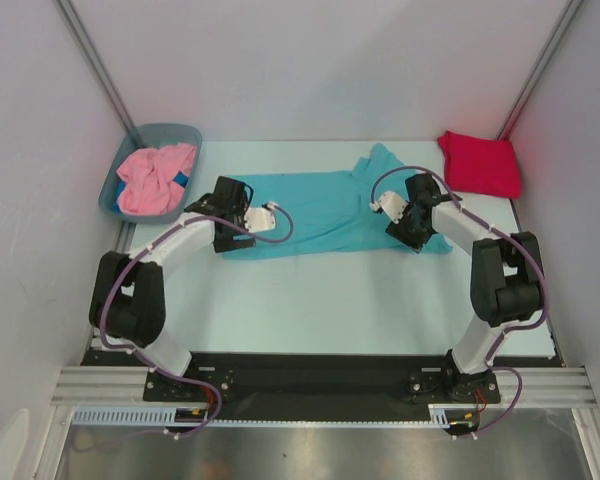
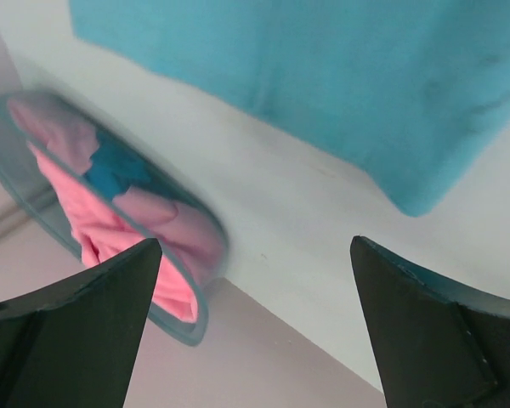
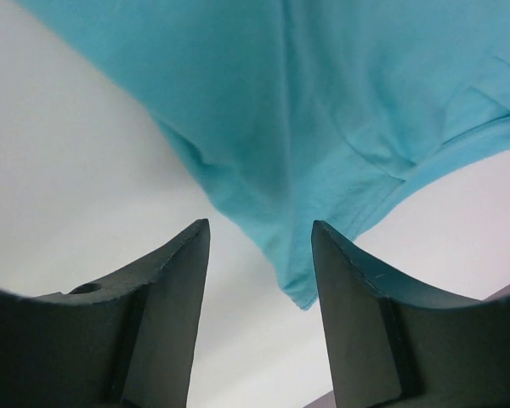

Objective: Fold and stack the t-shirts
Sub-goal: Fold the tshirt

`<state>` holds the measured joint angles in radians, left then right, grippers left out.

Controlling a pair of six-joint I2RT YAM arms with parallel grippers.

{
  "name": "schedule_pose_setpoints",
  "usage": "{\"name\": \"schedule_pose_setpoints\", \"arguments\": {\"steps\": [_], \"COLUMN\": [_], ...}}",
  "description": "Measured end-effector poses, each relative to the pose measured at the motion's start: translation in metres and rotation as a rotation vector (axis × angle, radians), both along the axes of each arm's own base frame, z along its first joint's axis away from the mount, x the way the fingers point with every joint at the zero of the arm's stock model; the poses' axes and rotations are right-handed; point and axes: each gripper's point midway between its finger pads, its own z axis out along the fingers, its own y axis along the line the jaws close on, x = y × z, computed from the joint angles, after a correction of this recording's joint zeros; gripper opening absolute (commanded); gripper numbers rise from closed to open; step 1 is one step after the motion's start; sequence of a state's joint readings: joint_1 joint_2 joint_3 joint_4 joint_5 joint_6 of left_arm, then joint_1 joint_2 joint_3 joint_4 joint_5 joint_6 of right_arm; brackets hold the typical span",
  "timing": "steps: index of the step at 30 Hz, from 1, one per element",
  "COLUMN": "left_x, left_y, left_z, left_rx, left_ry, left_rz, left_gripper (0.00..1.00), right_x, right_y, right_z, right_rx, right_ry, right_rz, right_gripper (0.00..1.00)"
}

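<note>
Table (image 1: 330, 300): turquoise shirt (image 1: 325, 212) lies spread across the middle of the top view, one sleeve poking toward the top. Tub (image 1: 185, 135) at upper left holds the crumpled pink shirt (image 1: 155, 180). Red shirt (image 1: 480, 165) sits folded at upper right. Step in hand: folding the turquoise. Left gripper (image 2: 255, 255) is spread wide over the shirt's left end, nothing in it. Right gripper (image 3: 260, 234) is part spread above a shirt corner, apparently not pinching. Next: both drop, pinch the edges, fold over.
</note>
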<state>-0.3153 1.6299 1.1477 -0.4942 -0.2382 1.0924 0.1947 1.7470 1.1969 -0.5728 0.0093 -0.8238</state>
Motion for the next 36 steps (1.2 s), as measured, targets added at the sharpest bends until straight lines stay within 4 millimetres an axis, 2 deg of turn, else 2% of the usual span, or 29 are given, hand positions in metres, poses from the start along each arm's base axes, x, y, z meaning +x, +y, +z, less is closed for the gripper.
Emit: {"name": "schedule_pose_setpoints", "arguments": {"steps": [3, 6, 13, 18, 28, 36], "left_x": [-0.020, -0.033, -0.040, -0.048, -0.071, -0.087], "left_y": [-0.008, -0.014, -0.021, -0.026, -0.039, -0.036], "left_z": [-0.016, -0.023, -0.014, -0.019, -0.030, -0.064], "left_rx": [0.031, 0.056, 0.090, 0.091, -0.030, -0.043], "left_ry": [0.053, 0.083, 0.055, 0.082, 0.202, 0.343], "left_rz": [-0.127, -0.236, -0.395, -0.470, -0.452, -0.396], "left_gripper": [1.00, 1.00, 1.00, 1.00, 1.00, 1.00], "right_x": [-0.008, -0.006, -0.008, -0.021, -0.026, -0.025], "right_y": [-0.002, -0.003, -0.012, -0.024, -0.033, -0.038], "right_z": [-0.005, 0.001, 0.026, 0.022, 0.022, 0.024], "right_rx": [-0.042, -0.071, -0.156, -0.235, -0.281, -0.298], "right_ry": [0.022, 0.005, -0.049, -0.015, 0.013, 0.018], "right_rz": [0.049, 0.093, 0.202, 0.278, 0.305, 0.304], "right_gripper": [0.57, 0.57, 0.60, 0.61, 0.61, 0.61]}}
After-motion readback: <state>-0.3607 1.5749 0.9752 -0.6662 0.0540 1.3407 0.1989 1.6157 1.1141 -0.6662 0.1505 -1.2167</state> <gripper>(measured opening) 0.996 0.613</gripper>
